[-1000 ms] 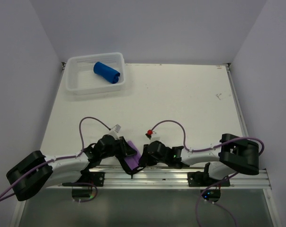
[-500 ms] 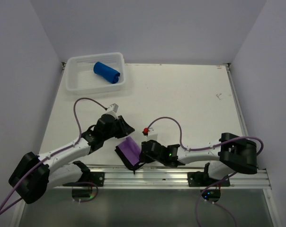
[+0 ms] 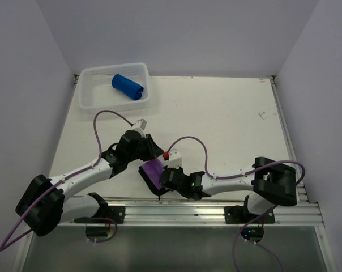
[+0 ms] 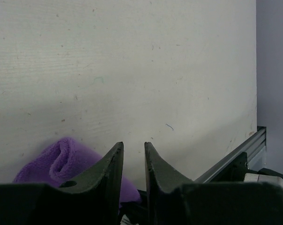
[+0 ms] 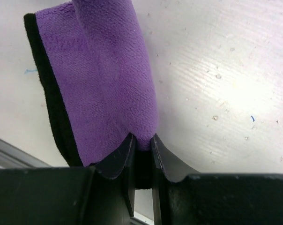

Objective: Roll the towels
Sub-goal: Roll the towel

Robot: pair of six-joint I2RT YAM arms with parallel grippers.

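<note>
Two arms meet low in the middle of the white surface (image 3: 216,124). Upper left in the top view sits the mesh basket (image 3: 86,105), with the blue towel (image 3: 127,86) inside it, already a roll. The purple towel (image 3: 152,171) lies just below centre, partly curled; its dark edge shows at the left of the right wrist view.

Your right gripper (image 5: 141,138) has its fingers pinched on a fold of the purple cloth. Your left gripper (image 4: 132,146) has its fingers narrowly parted and holds nothing; the towel sits at lower left of its view.

To roll well, keep the pinch low against the surface and turn evenly so the curl stays tight. Bring the left fingers in to pin the free edge.

Hard to read: how many turns the curl has. The towel's near end is cut off behind both grippers.
</note>
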